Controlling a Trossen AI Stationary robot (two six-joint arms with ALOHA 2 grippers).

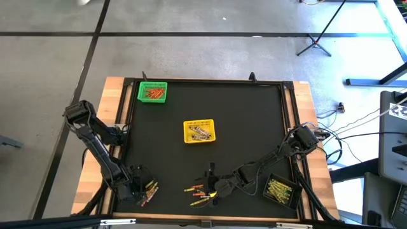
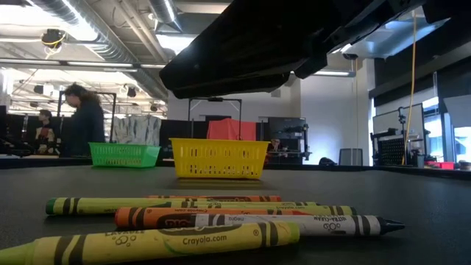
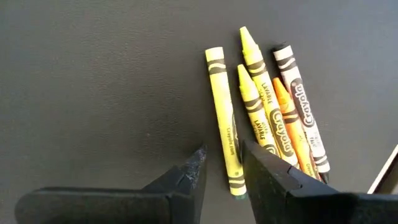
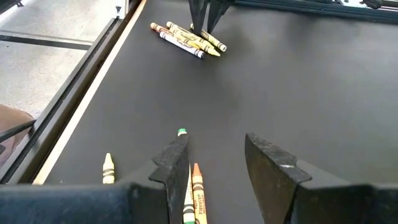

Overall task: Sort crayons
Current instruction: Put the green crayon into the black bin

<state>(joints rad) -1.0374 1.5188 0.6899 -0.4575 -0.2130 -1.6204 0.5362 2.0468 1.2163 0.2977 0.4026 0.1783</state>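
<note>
- Black matting covers the worktop (image 1: 254, 140), which sits in a pale wooden frame.
- Near the front left corner lies one cluster of crayons (image 3: 264, 118): yellow ones, an orange one and one with a white wrapper, side by side and touching.
- Left gripper (image 3: 222, 165) hangs just above that cluster. Its two dark fingers (image 3: 186, 177) stand apart, with the end of a yellow crayon (image 3: 224, 124) showing in the gap between them; whether they press on it I cannot tell.
- A second scatter of crayons (image 1: 200, 194) lies along the front edge, near its middle, in orange, yellow and green.
- Right gripper (image 4: 214, 165) is low over this second scatter. Its fingers are spread with bare mat between them, holding nothing; an orange crayon (image 4: 198, 190) and a green-tipped one (image 4: 182, 132) lie beside one finger, and a pale yellow one (image 4: 108, 168) lies a little apart.
- Green mesh basket (image 1: 152, 92) stands at the back left corner with orange sticks inside.
- Yellow mesh basket (image 1: 199, 131) stands near the middle of the worktop, holding a few crayons of mixed colour.
- Dark basket (image 1: 281, 189) sits at the front right corner with yellowish crayons in it.
- Beyond the table's far edge, a person (image 2: 82, 118) in dark clothing stands in the room.
</note>
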